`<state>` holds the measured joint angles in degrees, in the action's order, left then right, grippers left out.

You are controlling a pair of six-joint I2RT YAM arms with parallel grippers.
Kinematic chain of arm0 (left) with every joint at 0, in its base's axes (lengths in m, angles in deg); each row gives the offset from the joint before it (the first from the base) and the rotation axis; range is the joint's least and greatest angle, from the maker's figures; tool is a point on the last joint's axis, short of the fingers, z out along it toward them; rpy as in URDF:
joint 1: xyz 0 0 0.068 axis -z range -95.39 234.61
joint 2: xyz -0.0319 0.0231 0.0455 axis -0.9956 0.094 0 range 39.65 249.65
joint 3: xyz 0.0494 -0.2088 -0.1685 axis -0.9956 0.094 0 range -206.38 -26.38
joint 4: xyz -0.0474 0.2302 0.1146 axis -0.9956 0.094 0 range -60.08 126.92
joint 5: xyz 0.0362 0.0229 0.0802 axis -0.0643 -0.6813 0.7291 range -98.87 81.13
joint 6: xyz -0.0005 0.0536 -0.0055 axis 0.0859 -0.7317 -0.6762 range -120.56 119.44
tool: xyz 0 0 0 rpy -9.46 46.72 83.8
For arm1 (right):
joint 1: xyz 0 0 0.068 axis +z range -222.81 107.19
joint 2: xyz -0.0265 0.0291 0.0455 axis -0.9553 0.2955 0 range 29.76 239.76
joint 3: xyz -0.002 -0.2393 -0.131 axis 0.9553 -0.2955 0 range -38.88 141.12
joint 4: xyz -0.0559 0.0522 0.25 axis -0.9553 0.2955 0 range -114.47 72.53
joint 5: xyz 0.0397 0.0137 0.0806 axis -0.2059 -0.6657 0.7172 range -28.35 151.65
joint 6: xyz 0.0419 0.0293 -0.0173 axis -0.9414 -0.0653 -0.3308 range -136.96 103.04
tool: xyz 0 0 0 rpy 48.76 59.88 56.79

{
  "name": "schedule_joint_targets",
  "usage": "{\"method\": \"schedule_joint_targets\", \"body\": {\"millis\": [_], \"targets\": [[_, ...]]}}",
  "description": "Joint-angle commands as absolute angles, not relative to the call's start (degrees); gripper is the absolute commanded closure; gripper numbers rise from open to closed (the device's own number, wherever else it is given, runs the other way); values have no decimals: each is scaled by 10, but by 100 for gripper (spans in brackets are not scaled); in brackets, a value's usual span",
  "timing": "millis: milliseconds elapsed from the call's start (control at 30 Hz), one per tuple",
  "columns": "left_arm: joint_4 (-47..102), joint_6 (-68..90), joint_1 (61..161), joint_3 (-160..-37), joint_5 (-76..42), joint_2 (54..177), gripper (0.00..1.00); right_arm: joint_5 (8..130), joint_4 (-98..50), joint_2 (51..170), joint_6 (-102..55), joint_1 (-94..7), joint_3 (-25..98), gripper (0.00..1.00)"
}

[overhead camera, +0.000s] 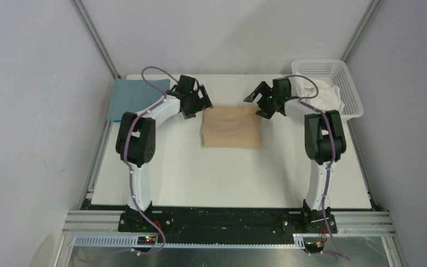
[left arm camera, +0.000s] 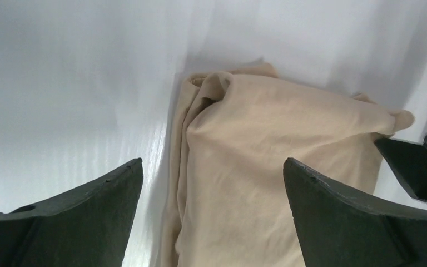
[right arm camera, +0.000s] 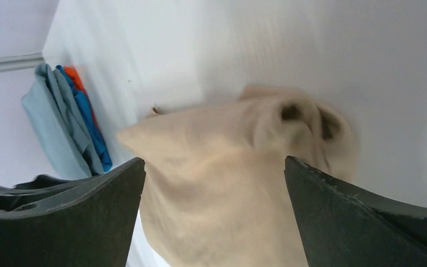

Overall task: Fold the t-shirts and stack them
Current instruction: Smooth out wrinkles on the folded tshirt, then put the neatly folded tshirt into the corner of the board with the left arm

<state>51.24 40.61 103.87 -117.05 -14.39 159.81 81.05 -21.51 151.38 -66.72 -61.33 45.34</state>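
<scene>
Top external shows me the tan t-shirt (overhead camera: 232,127) folded at mid-table, with my left gripper (overhead camera: 205,104) and right gripper (overhead camera: 257,103) both spread empty at its far corners, so I judge stacking is next: pinch both corners together and carry it onto the teal t-shirt (overhead camera: 136,99) at far left.

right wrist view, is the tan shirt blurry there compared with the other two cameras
Right wrist view: the tan t-shirt is smeared, softest at its bunched far end, though the fingers look sharp. Left wrist view: its folds are crisp, with glare on the table beside it. Top external view: evenly lit, no blur.
</scene>
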Motion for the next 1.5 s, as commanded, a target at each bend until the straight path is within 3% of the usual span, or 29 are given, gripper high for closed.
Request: {"method": "schedule_joint_targets", "body": {"millis": [0,300,600,733,933,1067,1133,1167,1233,1467], "targets": [[531,352,1052,-1157,-63,1447,0,709,-133,1360,-611,-626,416,1],[533,345,1066,-1048,-92,1425,0,629,-57,1129,-598,-628,229,1],[534,331,1076,-1097,-145,1531,0,597,-2,919,-587,-633,105,1],[533,340,1088,-1116,-137,1574,8,584,28,842,-581,-633,79,1],[538,361,1103,-1165,-129,1637,27,570,56,744,-582,-634,62,1],[542,368,1126,-1193,-118,1658,47,563,60,703,-580,-635,52,1],[546,364,1136,-1206,-121,1667,61,556,63,691,-579,-637,51,1],[548,361,1139,-1209,-119,1668,77,553,63,689,-579,-638,51,0],[564,344,1146,-1221,-99,1667,97,546,65,687,-575,-641,50,1],[609,205,1157,-1236,134,1601,100,546,56,703,-567,-648,43,1]]}}
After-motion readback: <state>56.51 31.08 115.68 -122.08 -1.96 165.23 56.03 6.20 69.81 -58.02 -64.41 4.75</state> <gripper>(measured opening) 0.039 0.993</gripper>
